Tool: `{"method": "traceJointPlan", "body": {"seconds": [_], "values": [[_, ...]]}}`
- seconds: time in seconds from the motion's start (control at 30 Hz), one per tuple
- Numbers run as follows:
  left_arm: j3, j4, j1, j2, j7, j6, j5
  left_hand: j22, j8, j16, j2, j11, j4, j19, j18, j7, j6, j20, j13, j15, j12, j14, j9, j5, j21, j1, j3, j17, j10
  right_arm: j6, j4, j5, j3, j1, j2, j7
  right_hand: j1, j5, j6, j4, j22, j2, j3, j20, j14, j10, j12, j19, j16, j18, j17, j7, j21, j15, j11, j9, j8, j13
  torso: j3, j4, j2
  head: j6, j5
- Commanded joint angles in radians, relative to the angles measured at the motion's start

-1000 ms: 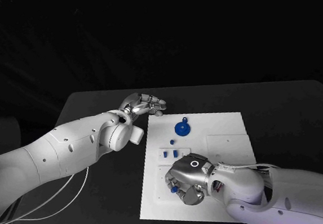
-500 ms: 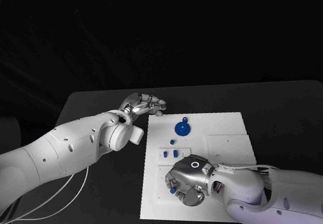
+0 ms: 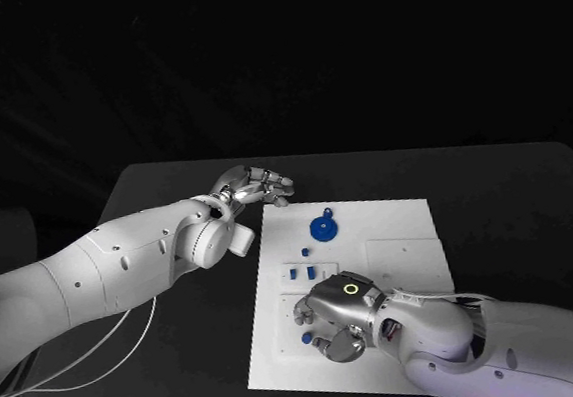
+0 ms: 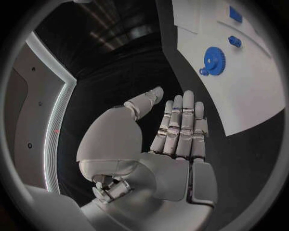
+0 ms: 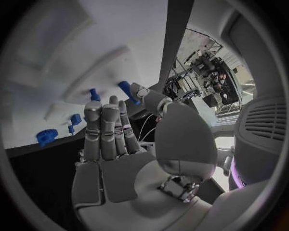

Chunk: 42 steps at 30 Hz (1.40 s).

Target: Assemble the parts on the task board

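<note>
The white task board (image 3: 381, 245) lies mid-table. A blue gear (image 3: 323, 228) sits on its far part, with two small blue parts (image 3: 303, 273) nearer. My right hand (image 3: 337, 320) hovers low over the board's near left area, fingers straight. Its thumb and nearest finger hold nothing; a small blue peg (image 5: 127, 91) stands beside the hand. Another blue peg (image 5: 94, 94) stands beyond the fingertips (image 5: 101, 111). My left hand (image 3: 253, 185) is off the board's far left corner, holding nothing, with its fingers (image 4: 180, 122) straight. The gear (image 4: 212, 58) lies ahead of it.
Black table (image 3: 519, 194) surrounds the board, with bare room to the right and far side. My left forearm (image 3: 135, 256) stretches over the table's left edge. A white cable (image 3: 106, 357) hangs under it.
My right hand has shifted very slightly over the board's near left area. The left hand and the parts on the board have stayed put.
</note>
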Motion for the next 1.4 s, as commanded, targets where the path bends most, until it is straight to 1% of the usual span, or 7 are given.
{"method": "traceJointPlan", "body": {"seconds": [0.03,0.27,0.6,0.87,1.07,1.27,1.4], "values": [[0.001,0.001,0.001,0.001,0.004,0.015,0.004,0.001,0.006,-0.005,0.000,0.002,-0.001,0.007,0.001,0.000,-0.004,-0.002,-0.001,-0.001,-0.005,0.005,-0.001,-0.004,-0.005,0.002,-0.007,0.002,-0.008,-0.066,0.010,0.033,0.000,-0.001,-0.010,0.018,-0.002,0.005,-0.008,-0.002,0.016,-0.011,-0.005,0.004,-0.004,-0.006,-0.005,-0.004,-0.002,0.064,-0.001,-0.002,-0.005,0.005,0.003,-0.002,-0.003,-0.006,0.0002,-0.0001,0.000,-0.001,-0.002],[0.001,-0.003,0.001,0.003,0.005,0.017,0.004,0.001,0.006,-0.006,0.000,0.002,-0.001,0.007,0.001,0.000,-0.004,-0.002,-0.002,-0.001,-0.006,0.005,-0.001,-0.004,-0.005,0.003,-0.007,0.002,-0.008,-0.086,0.055,0.124,0.007,0.001,-0.064,0.058,-0.013,0.016,-0.009,-0.005,0.016,-0.011,-0.018,0.008,-0.006,-0.004,-0.003,-0.004,0.001,0.064,-0.001,-0.001,-0.006,0.006,0.004,-0.004,-0.002,-0.016,-0.0003,-0.0003,-0.001,0.006,-0.010],[0.000,-0.013,0.001,-0.003,0.013,0.015,0.004,0.002,0.006,-0.007,0.000,0.002,-0.001,0.006,0.001,0.000,-0.004,-0.002,-0.002,-0.001,-0.005,0.005,-0.001,-0.005,-0.006,0.003,-0.008,0.003,-0.008,-0.031,0.123,0.495,0.077,0.075,-0.213,0.097,-0.032,0.048,0.008,0.019,0.017,0.003,-0.055,0.011,-0.007,0.071,0.067,0.000,0.005,0.064,-0.005,0.003,-0.006,-0.022,-0.025,-0.003,0.012,-0.002,0.0010,-0.0033,-0.001,0.023,-0.031],[0.000,-0.025,0.001,0.006,0.018,0.016,0.006,0.002,0.007,-0.007,-0.001,0.002,-0.001,0.006,0.001,0.001,-0.003,-0.002,-0.002,-0.001,-0.005,0.005,-0.001,-0.005,-0.006,0.002,-0.008,0.005,-0.007,0.140,0.080,0.717,0.078,0.176,-0.311,-0.007,-0.124,0.000,0.017,0.083,0.016,0.044,-0.172,0.004,0.003,0.110,0.322,0.008,0.012,0.064,-0.006,-0.021,-0.006,-0.067,-0.071,0.019,0.028,0.180,0.0015,-0.0094,-0.010,0.027,-0.044],[-0.001,-0.029,0.000,0.014,0.024,0.019,0.011,0.002,0.007,-0.009,-0.001,0.002,0.001,0.006,0.000,0.001,-0.003,-0.001,-0.002,-0.001,-0.004,0.005,-0.002,-0.006,-0.007,-0.001,-0.010,0.006,-0.006,0.289,0.067,0.760,0.077,0.205,-0.370,-0.141,-0.152,0.001,0.028,0.133,0.020,0.065,-0.210,-0.030,0.052,0.031,0.770,0.059,0.056,0.064,0.020,-0.052,0.019,-0.095,-0.108,0.057,0.043,0.559,0.0038,-0.0129,-0.015,0.027,-0.061],[-0.002,-0.035,-0.002,0.015,0.025,0.016,0.017,0.003,0.007,-0.010,-0.002,0.002,0.003,0.005,0.000,0.001,-0.004,-0.001,-0.002,-0.001,-0.003,0.005,-0.002,-0.009,-0.008,-0.003,-0.012,0.008,-0.006,0.384,0.075,0.805,0.065,0.207,-0.405,-0.319,-0.270,0.000,0.031,0.218,0.022,0.086,-0.257,-0.033,0.055,0.025,0.851,0.062,0.085,0.063,0.050,-0.050,0.032,-0.099,-0.106,0.072,0.046,0.632,0.0033,-0.0165,-0.019,0.037,-0.070],[-0.002,-0.039,-0.005,0.017,0.026,0.018,0.019,0.003,0.007,-0.011,-0.002,0.001,0.004,0.005,0.000,0.001,-0.004,-0.001,-0.003,-0.001,-0.003,0.006,-0.002,-0.010,-0.008,-0.005,-0.012,0.009,-0.006,0.396,0.102,0.834,0.040,0.207,-0.433,-0.370,-0.335,0.107,0.028,0.153,0.024,0.183,-0.423,-0.052,0.036,0.005,0.892,0.030,0.126,0.064,0.098,-0.057,0.051,-0.105,-0.112,0.089,0.047,0.681,0.0033,-0.0181,-0.024,0.034,-0.083]]}}
